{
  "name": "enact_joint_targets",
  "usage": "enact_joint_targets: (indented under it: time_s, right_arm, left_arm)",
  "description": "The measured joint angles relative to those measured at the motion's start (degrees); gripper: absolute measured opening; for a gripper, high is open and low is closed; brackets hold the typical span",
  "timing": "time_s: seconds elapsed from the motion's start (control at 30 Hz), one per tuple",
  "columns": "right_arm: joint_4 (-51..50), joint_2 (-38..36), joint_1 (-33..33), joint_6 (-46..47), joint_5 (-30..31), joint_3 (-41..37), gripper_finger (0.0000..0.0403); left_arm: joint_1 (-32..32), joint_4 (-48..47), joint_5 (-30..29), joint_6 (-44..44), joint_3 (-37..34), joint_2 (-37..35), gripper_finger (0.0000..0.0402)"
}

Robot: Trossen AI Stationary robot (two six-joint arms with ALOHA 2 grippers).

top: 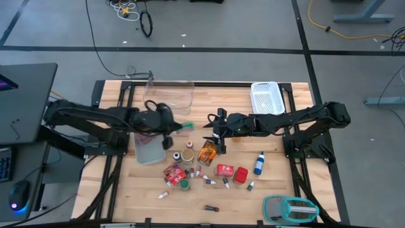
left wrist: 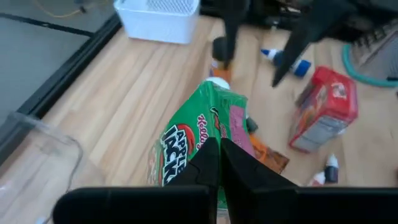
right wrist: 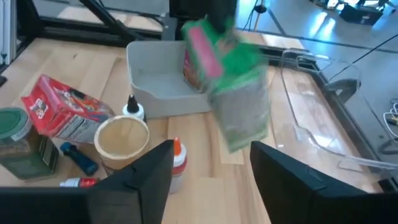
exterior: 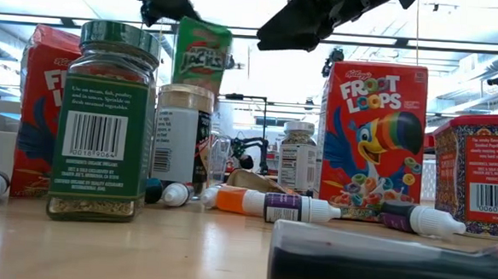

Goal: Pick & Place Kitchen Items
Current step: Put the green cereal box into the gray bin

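**A:** Where is the green box [top: 184,127] sitting right now?

**B:** It is hanging clear of the table, just beside the grey bin [top: 149,148], off the bin's corner nearest the clear tray [top: 169,92]. The left gripper [top: 175,129] is pinching it, fingers [left wrist: 214,163] closed together on one end.

**A:** And its long axis?

**B:** It is pointing out from the gripper, away from the bin toward the right arm.

**A:** Which arm is nearer?

**B:** The left one, since it is gripping the box. The right gripper [top: 217,127] is waiting with fingers spread, holding nothing, farther from the bin. I judge the box only needs carrying back over the bin.
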Motion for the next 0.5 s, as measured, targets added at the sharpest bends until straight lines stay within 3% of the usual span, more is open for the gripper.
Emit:
enact_joint_targets:
  time_s: [0.3,0.5]
  right_arm:
    - [-0.5,0.0,0.0,-0.3,-0.2,0.0,0.0226]
    - [-1.3,0.0,0.0,-0.4,-0.2,0.0,0.0226]
  left_arm:
    - [-0.7,-16.8,-0.4,-12.5,0.0,-9.3,0.0014]
    - [-3.0,-21.2,-1.7,-21.2,0.0,-13.1,0.0009]
